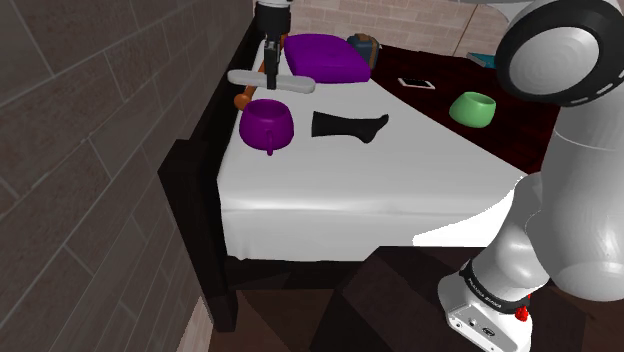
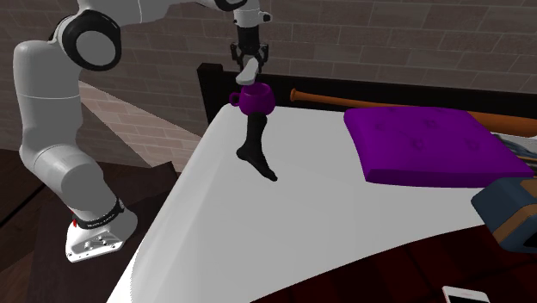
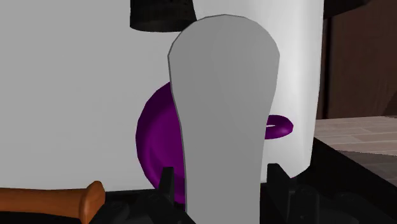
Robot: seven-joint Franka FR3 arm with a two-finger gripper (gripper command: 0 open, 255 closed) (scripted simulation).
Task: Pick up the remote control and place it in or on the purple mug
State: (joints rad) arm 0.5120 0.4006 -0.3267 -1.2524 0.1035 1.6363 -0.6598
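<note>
My gripper is shut on a flat grey remote control and holds it in the air. The purple mug stands upright on the white bed sheet, right under the remote. In the wrist view the remote hides the middle of the mug; the mug's handle sticks out on one side. In the shoulder view the remote lies crosswise, just behind the mug.
A black sock lies beside the mug. A purple pillow, a wooden bat, a backpack, a green bowl and a phone also lie on the bed. A dark headboard stands behind the mug.
</note>
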